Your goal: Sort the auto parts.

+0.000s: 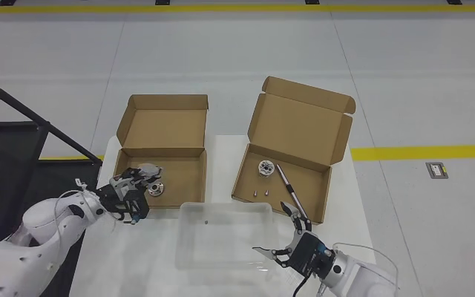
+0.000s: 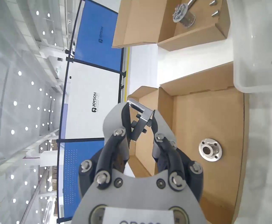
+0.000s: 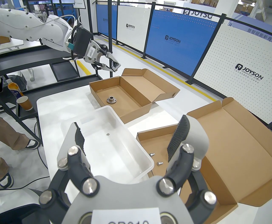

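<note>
speck [image 3: 108,134] in bin [image 3: 138,149] unidentifiable, rod [image 2: 190,3] end cropped

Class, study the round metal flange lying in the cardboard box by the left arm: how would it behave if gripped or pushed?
The flange looks like solid machined metal, so probably stiff and heavy for its size. It sits flat on its wide disc, so a push should slide rather than roll it. Its polished surface may slip in a grip.

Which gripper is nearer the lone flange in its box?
Left. The left gripper, shut on a bracket, hangs over that box close beside the flange; the right gripper sits open across the clear bin, by the other box.
</note>
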Tool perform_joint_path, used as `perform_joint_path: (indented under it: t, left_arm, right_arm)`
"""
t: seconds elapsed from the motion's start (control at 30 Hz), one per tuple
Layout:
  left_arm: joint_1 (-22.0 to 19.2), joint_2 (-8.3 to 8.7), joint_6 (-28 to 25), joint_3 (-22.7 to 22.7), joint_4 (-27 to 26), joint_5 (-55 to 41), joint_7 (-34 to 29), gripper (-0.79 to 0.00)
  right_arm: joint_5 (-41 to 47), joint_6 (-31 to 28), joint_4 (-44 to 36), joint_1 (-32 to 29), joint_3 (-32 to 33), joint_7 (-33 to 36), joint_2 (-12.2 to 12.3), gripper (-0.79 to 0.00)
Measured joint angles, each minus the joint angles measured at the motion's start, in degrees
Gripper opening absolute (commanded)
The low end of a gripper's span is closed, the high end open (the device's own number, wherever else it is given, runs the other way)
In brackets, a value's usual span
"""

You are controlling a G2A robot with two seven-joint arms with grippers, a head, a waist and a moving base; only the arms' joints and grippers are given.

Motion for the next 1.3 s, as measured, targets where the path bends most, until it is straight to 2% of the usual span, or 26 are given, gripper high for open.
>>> perform_joint_path:
  t: [0.27,0.37,0.47,0.7,0.9,1.1,1.3]
  left_arm:
    - [0.11,0.01,0.02,-0.05,0.0,0.07,-0.11,-0.785]
    - [-0.24,-0.76,-1.56,1.12,1.22,-1.34,-3.63,-0.785]
    - [-4.0,-2.22,-5.31,3.94,4.48,-1.89,-5.39,-0.785]
    - [-16.26,-6.61,-12.98,12.94,16.72,2.87,-1.17,-0.785]
    - [-24.54,-10.85,-18.37,19.98,26.67,4.42,3.2,-0.785]
    - [-30.86,-15.76,-20.69,28.45,34.47,10.4,6.48,-0.785]
    - [-35.15,-20.18,-21.08,34.27,42.47,14.72,9.15,-0.785]
  right_arm:
    - [0.0,0.0,0.0,0.0,0.0,0.0,0.0,0.0]
    - [0.0,0.0,0.0,0.0,0.0,0.0,0.0,0.0]
    - [0.0,0.0,0.0,0.0,0.0,0.0,0.0,0.0]
    - [0.0,0.0,0.0,0.0,0.0,0.0,0.0,0.0]
    - [0.0,0.0,0.0,0.0,0.0,0.0,0.0,0.0]
    - [0.0,0.0,0.0,0.0,0.0,0.0,0.0,0.0]
    - [0.0,0.0,0.0,0.0,0.0,0.0,0.0,0.0]
